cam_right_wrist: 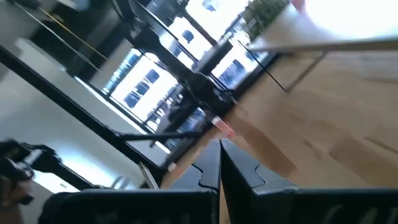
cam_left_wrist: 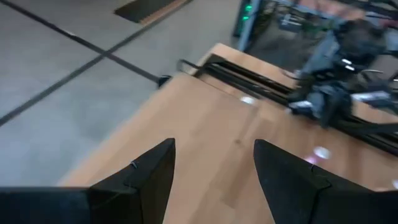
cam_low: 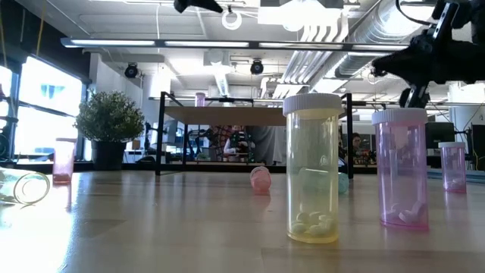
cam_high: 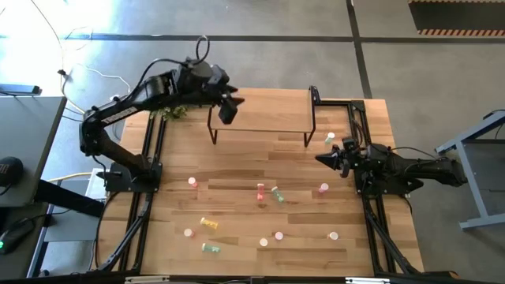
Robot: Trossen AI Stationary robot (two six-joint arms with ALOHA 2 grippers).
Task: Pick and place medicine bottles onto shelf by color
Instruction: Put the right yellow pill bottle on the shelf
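The shelf (cam_high: 264, 110) is a light-wood board on thin black legs at the table's far side, also seen in the low view (cam_low: 250, 114). A pink bottle (cam_low: 199, 98) stands on its left end there. My left gripper (cam_high: 227, 106) (cam_left_wrist: 214, 168) hovers open above the shelf's left end, with nothing between its fingers. My right gripper (cam_high: 325, 158) (cam_right_wrist: 219, 163) is shut and empty, raised over the table in front of the shelf's right legs. Several bottles stand or lie on the tabletop: pink (cam_high: 192, 183), red-orange (cam_high: 260, 191), green (cam_high: 277, 194), yellow (cam_high: 208, 223).
More bottles sit near the table's near edge (cam_high: 278, 235) (cam_high: 333, 235) (cam_high: 210, 248), and one by the shelf's right legs (cam_high: 330, 138). In the low view a yellow bottle (cam_low: 311, 167) and a pink one (cam_low: 402, 168) stand close. A potted plant (cam_high: 173, 113) sits left of the shelf.
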